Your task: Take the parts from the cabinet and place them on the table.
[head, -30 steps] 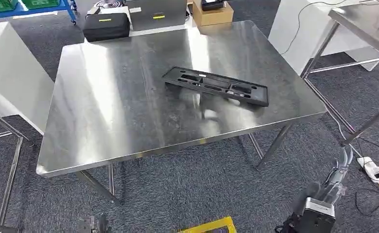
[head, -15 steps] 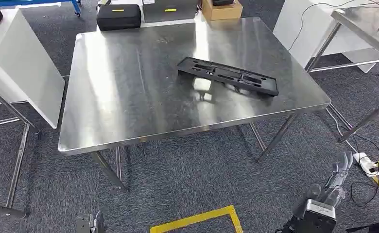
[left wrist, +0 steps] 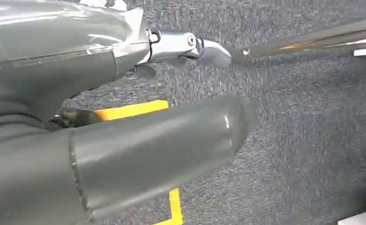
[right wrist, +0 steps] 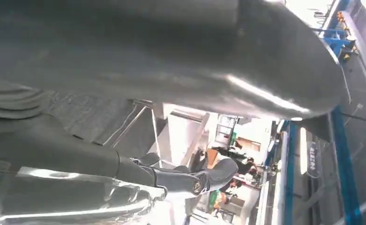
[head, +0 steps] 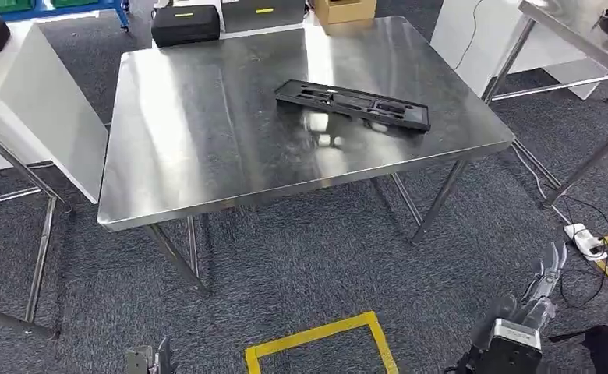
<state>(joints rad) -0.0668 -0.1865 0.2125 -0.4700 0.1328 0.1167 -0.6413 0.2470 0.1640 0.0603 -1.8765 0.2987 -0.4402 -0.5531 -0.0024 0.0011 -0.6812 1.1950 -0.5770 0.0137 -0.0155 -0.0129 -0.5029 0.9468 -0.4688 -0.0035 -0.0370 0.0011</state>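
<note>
**Mia:** Head view first. What is the big shiny thing?

**Ben:** One steel table (head: pixel 207 148). It stands on a grey carpet floor (head: pixel 301 273). One long black part (head: pixel 352 104) lies flat on the table, toward the far right side. Nothing touches it.

**Mia:** What else is in the room?

**Ben:** One yellow tape mark (head: pixel 320 347) is on the floor, near us. One black case (head: pixel 185 24) and one cardboard box (head: pixel 345 9) sit past the far edge of the table. A white board (head: pixel 47 117) leans at the left. One more steel table (head: pixel 574 23) is at the far right, and one white power strip (head: pixel 586 241) lies on the floor on the right.

**Mia:** And the hands?

**Ben:** The right hand (head: pixel 536 300) hangs low at the near right, well apart from the table. Its fingers are spread and it holds nothing. Just a small bit of the left arm peeks in at the near left.

**Mia:** Now the left wrist view.

**Ben:** The left hand (left wrist: pixel 125 117) is big and grey, over the carpet and the yellow tape. Its thumb and fingers are apart with nothing between them.

**Mia:** And the right wrist view?

**Ben:** The right hand is close and blurry here. One dark finger sticks out straight, and nothing is in the hand.
</note>
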